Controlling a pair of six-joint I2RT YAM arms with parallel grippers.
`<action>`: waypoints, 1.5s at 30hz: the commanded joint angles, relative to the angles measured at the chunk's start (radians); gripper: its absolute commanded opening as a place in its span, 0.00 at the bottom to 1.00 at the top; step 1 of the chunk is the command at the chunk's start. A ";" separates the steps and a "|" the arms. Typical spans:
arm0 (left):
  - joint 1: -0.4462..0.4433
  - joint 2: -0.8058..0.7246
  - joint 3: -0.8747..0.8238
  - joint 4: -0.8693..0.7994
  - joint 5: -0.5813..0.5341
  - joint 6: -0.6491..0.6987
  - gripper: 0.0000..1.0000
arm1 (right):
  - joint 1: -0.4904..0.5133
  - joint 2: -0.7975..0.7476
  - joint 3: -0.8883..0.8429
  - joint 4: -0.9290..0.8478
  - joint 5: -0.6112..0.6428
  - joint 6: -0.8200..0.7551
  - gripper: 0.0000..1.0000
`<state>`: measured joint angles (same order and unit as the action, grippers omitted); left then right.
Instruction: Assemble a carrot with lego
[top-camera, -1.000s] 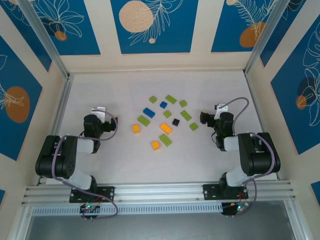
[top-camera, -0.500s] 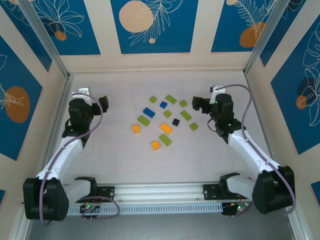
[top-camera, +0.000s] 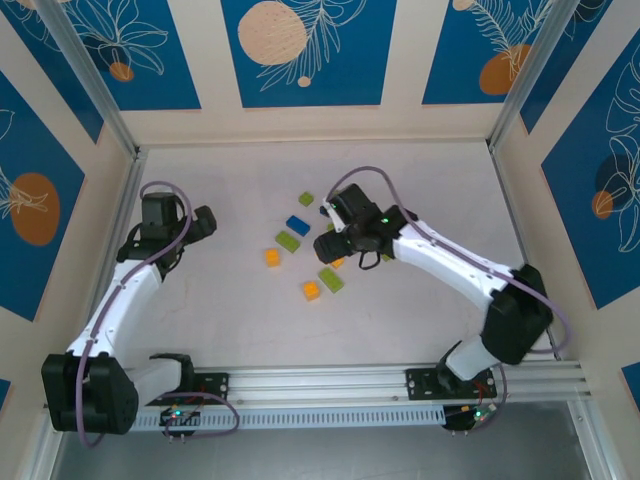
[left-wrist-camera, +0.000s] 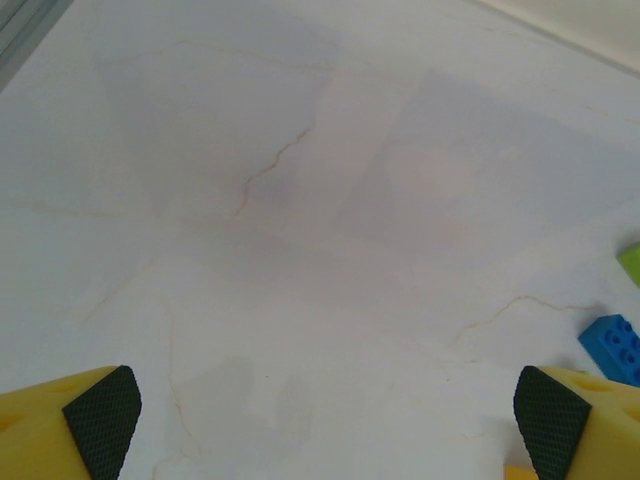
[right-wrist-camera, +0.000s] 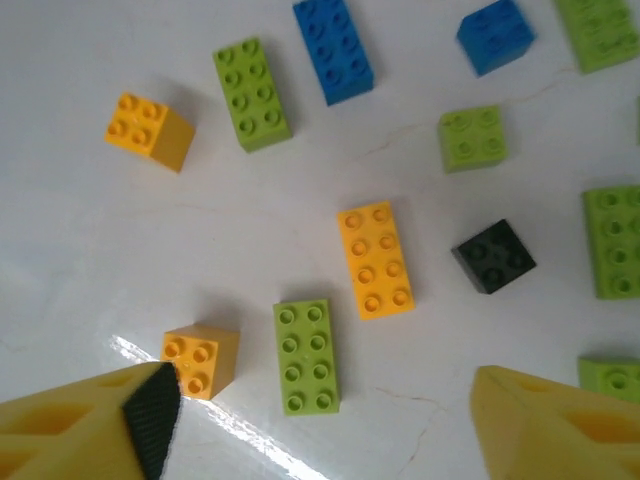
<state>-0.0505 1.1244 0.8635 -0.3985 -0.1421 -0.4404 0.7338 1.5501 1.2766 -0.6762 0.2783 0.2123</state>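
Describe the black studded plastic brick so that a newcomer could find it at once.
On the white tabletop, in the right wrist view, find the long orange eight-stud plastic brick. Just to its right, not touching, lies the small square black plastic brick, below a square lime green brick. It is the sole black piece among green, orange and blue.

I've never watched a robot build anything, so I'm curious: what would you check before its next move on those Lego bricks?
1. Right gripper open and empty: ok.
2. Long orange brick flat, studs up, touching nothing: ok.
3. Right gripper lined up on one brick: cannot tell; a small orange one and a long green brick both lie between its fingers.
4. Left gripper open, over bare table: ok.
5. Any lego joined: not ok, all in view lies loose.
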 joint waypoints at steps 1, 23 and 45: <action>0.002 -0.033 0.027 -0.107 -0.084 -0.052 0.97 | 0.003 0.102 0.093 -0.069 -0.077 -0.085 0.70; 0.046 0.028 0.022 -0.221 -0.057 -0.095 0.97 | 0.011 0.692 0.694 -0.277 -0.197 -0.216 0.71; 0.067 0.035 0.020 -0.207 -0.014 -0.097 0.97 | 0.007 0.882 0.891 -0.336 -0.212 -0.263 0.69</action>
<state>-0.0002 1.1542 0.8597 -0.5949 -0.1795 -0.5255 0.7387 2.3997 2.1307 -0.9661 0.0959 -0.0322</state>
